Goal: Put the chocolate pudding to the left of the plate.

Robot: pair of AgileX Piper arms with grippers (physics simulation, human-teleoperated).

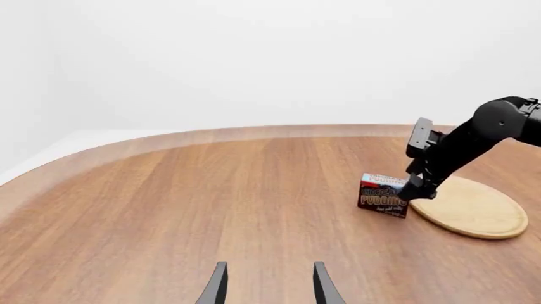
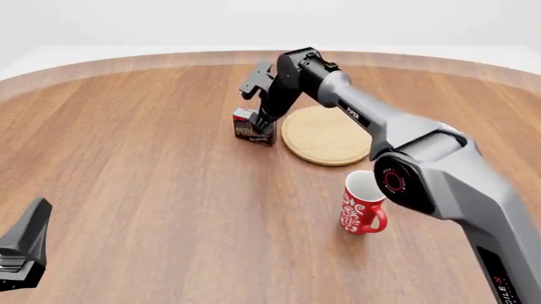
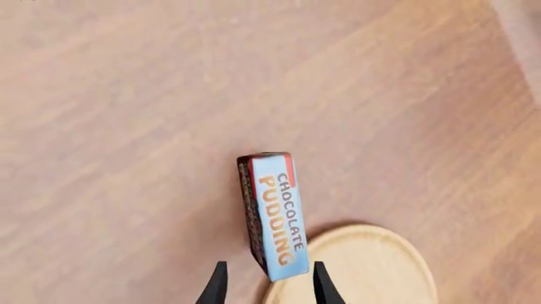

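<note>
The chocolate pudding point(image 2: 252, 130) stands upright on the table, close beside the left edge of the plate point(image 2: 328, 136). In the right wrist view its light blue top point(image 3: 277, 212) lies between my fingers. My right gripper point(image 2: 265, 121) is open and straddles the end of the carton nearest the plate, with a small gap on each side. From the left wrist view, the carton point(image 1: 382, 196) and plate point(image 1: 475, 208) lie far off, with the right arm over them. My left gripper point(image 1: 268, 283) is open and empty, low at the near left.
A red mug point(image 2: 363, 204) stands near the plate's front right, beside the right arm's base link. The wooden table point(image 2: 152, 177) has a curved far edge. The left arm's gripper point(image 2: 27, 248) shows at the front left corner.
</note>
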